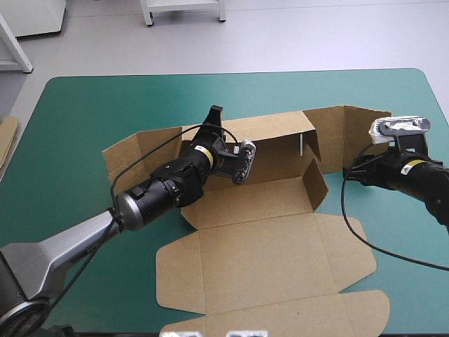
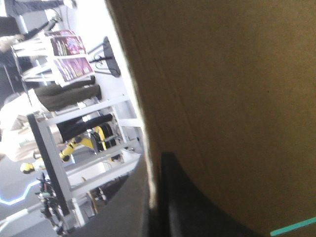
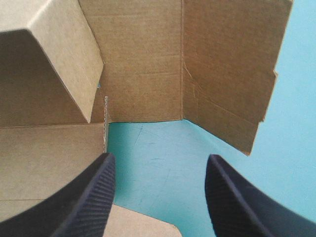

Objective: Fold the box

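The brown box (image 1: 266, 246) lies in the middle of the table, its lid flat toward the front edge, its back wall and right-end flaps raised. My left gripper (image 1: 215, 118) reaches over the back wall's top edge near its left half and is shut on the box. In the left wrist view brown board (image 2: 227, 98) fills the right side, and one black finger (image 2: 182, 202) shows against it. My right gripper (image 3: 158, 197) stands open just off the box's right end, with bare teal-green cover between its fingers and the raised flaps (image 3: 143, 64) ahead. In the high view it is held well up beside the right side wall (image 1: 353, 170).
An edge of more brown board (image 1: 5, 144) shows at the table's left edge. Bare teal-green cover (image 1: 414, 246) lies right of the lid and also left of the box (image 1: 70, 140). The lid's front flaps reach almost to the table's front edge.
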